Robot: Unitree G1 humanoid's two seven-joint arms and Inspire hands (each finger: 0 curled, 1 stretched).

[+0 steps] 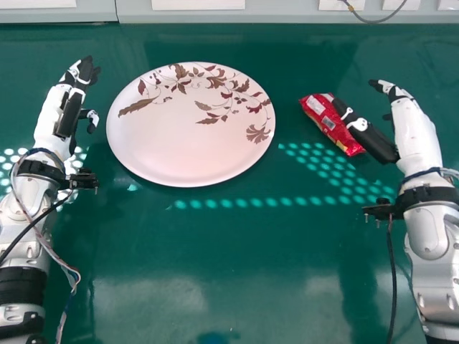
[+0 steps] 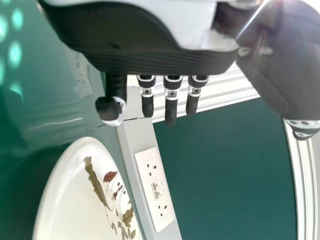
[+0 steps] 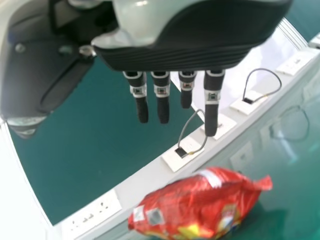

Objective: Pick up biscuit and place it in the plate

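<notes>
Evidently the step in hand is grasping the red foil biscuit packet [image 1: 321, 115], which lies on the green tabletop [image 1: 215, 251] just to the right of the plate. At the plate's right, the right hand [image 1: 417, 136] holds nothing; it is spread wide, its fingers straight and its thumb reaching over the packet's near end. Whether that thumb touches the foil, I cannot tell. Left of the plate, the left hand [image 1: 54, 118] is wide and empty too, and can wait there.

To do this well, the right hand should straddle the packet's plump middle, thumb on one side and fingers on the other, then close gently. A hard squeeze could crush the biscuit, and a grip on the crimped end might slip. Next comes a modest lift, clear of the plate's rim, and a low release over the middle of the floral-patterned plate [image 1: 190, 143].

Counted from near to far: two hands, one packet, one plate, and, beyond the plate, one pale grey socket strip [image 1: 280, 11].
</notes>
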